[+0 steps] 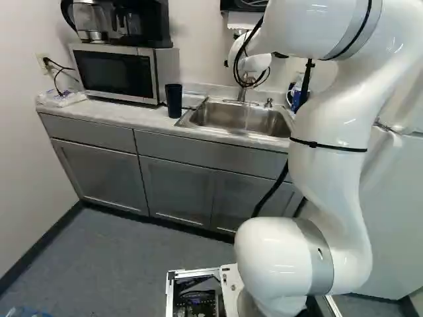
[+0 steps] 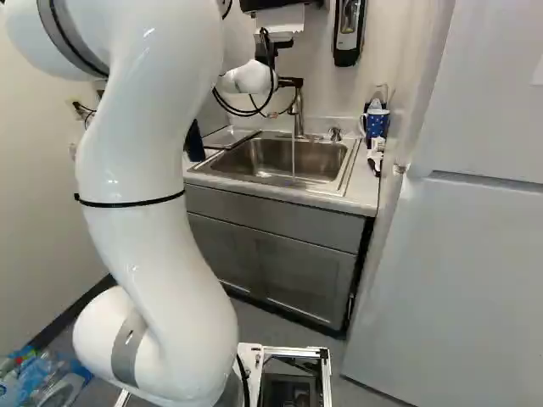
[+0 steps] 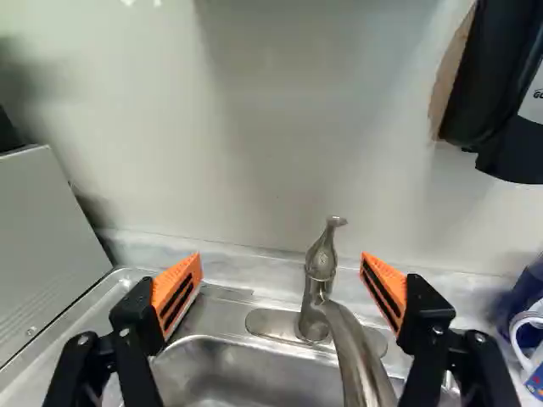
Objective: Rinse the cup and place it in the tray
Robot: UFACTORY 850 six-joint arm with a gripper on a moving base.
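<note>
- Black and straight-sided, a tall tumbler (image 1: 173, 100), likely the cup to rinse, stands upright on the pale counter (image 1: 115, 113) in the left base view, between the silver microwave (image 1: 119, 72) and the steel sink (image 1: 238, 119). Its inside can't be made out. A grip too high or off-centre could tip it, or shove it toward the counter's edge.
- Above it, the dark coffee maker (image 1: 135, 21) has a glass carafe (image 1: 90, 14); whether that holds anything, I cannot tell.
- Over in the right base view, a thin stream of water (image 2: 293, 158) falls into the basin. Left running, it could splash the wrist if the arm dips low. The blue mug with white spots (image 2: 376, 123) is by the far wall; mistaking it for the cup is possible. A flat, dark-edged piece (image 2: 237, 141) beside the sink may be the tray, though I can't be sure.
- Seen from the wrist, the gripper (image 3: 282, 259) has its orange pads spread wide, with nothing between them in its hold. The curved metal faucet (image 3: 318, 292) rises just ahead; pushing on or swinging sideways could knock its handle.
</note>
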